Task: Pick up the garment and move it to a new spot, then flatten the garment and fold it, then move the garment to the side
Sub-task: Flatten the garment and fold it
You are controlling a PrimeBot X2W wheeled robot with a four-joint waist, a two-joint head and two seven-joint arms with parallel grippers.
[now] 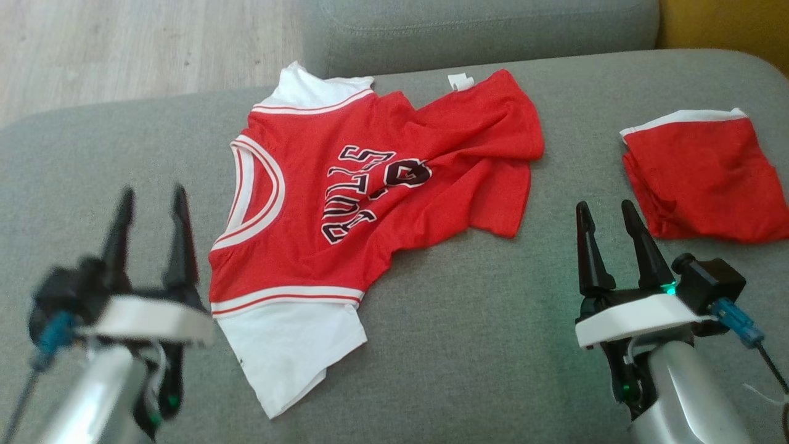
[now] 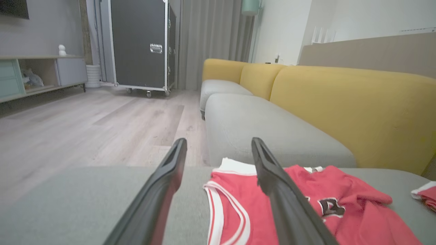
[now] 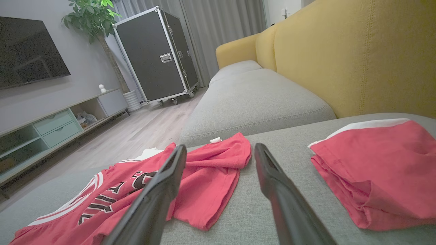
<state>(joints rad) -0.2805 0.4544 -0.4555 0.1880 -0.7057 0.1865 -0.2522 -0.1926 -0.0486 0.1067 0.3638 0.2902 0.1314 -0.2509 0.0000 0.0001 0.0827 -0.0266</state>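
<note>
The red jersey (image 1: pixel 296 259) lies rumpled on the grey sofa seat (image 1: pixel 468 320) in front of me, lettering up, white cloth showing at two edges, one side bunched into folds. My left gripper (image 1: pixel 153 191) hangs near its striped neckline, fingers spread with nothing between them. My right gripper (image 1: pixel 604 206) is the same, wide and empty, between the jersey and a folded red piece (image 1: pixel 703 179) lying well apart.

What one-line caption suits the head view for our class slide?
Left gripper and right gripper, both open, flank a rumpled red jersey on a grey sofa.
</note>
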